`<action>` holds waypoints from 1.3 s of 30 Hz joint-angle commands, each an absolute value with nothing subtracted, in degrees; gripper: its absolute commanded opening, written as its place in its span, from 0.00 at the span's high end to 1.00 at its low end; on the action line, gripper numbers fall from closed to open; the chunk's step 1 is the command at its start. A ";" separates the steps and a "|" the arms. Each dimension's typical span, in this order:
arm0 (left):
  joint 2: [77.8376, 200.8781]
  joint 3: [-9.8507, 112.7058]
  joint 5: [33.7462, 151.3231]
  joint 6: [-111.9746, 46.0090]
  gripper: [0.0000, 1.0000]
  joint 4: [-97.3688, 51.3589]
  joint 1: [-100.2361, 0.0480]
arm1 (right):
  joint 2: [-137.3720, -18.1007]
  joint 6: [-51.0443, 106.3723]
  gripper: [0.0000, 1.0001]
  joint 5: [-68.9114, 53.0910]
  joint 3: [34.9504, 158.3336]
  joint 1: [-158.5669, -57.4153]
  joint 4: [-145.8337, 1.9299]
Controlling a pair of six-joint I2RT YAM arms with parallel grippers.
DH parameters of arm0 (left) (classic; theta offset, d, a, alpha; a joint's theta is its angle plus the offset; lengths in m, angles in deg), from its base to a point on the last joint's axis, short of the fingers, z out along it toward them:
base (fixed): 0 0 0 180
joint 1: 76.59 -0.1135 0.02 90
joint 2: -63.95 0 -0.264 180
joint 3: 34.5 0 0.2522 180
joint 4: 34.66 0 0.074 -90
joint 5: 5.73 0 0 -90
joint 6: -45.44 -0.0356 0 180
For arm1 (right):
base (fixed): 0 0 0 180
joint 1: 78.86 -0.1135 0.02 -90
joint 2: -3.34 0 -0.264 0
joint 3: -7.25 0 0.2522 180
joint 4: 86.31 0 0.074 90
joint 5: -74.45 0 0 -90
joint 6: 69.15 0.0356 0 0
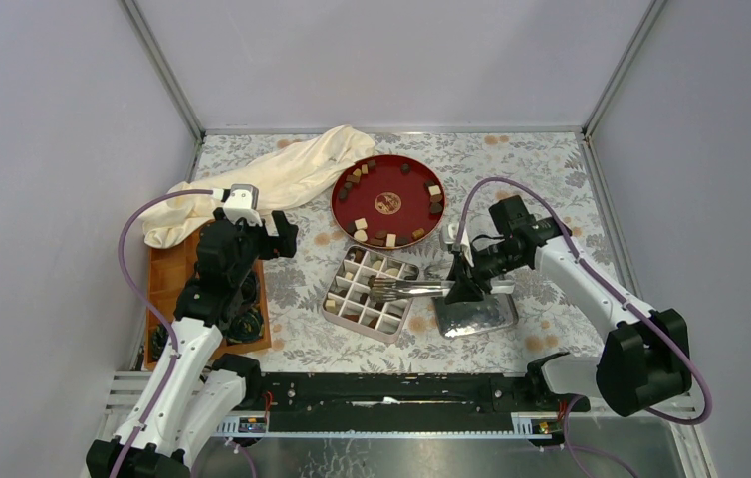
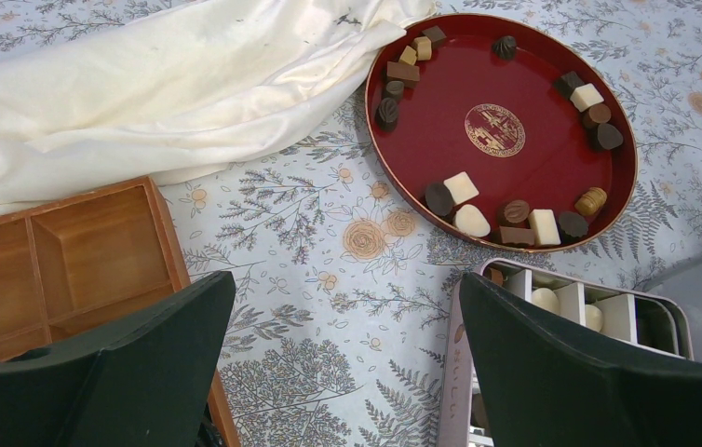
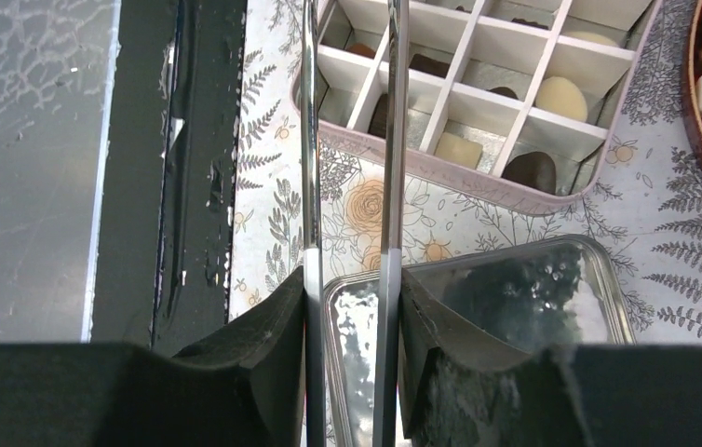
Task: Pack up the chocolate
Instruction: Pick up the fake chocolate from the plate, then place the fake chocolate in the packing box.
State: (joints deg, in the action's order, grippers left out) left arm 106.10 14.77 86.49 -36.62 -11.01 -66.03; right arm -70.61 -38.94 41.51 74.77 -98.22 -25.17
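Observation:
Chocolate pieces [image 1: 361,224], dark, tan and cream, lie round the rim of a red round tray [image 1: 406,179]; they also show in the left wrist view [image 2: 462,187]. More pieces sit in cells of a divided box [image 1: 337,314], as in the right wrist view [image 3: 561,96]. My right gripper [image 1: 466,284] is shut on metal tongs [image 1: 411,290], which reach left over the box. In the right wrist view [image 3: 352,289] the tong arms [image 3: 310,140] run up out of frame, so their tips are hidden. My left gripper [image 1: 274,239] is open and empty above the tablecloth, left of the box [image 2: 345,284].
A shiny metal lid [image 1: 476,317] lies right of the box, under my right gripper [image 3: 515,289]. A wooden tray [image 1: 167,284] with dark coiled items sits at the left. A cream cloth [image 1: 272,179] lies behind it, touching the red tray.

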 commanded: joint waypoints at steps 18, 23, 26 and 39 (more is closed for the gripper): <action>106.02 14.30 87.48 -37.71 0.01 -14.10 -65.74 | -67.14 -47.02 0.79 36.58 68.32 -100.38 -27.80; 106.01 14.19 87.35 -37.71 0.01 -14.07 -65.71 | -67.31 -47.25 0.77 35.70 67.78 -100.90 -28.07; 105.98 14.22 87.32 -37.71 0.01 -13.98 -65.74 | -67.32 -47.49 0.76 34.81 67.19 -101.39 -28.38; 106.03 14.21 87.35 -37.71 0.01 -14.01 -65.70 | -66.57 -48.35 0.66 33.40 65.84 -101.89 -28.87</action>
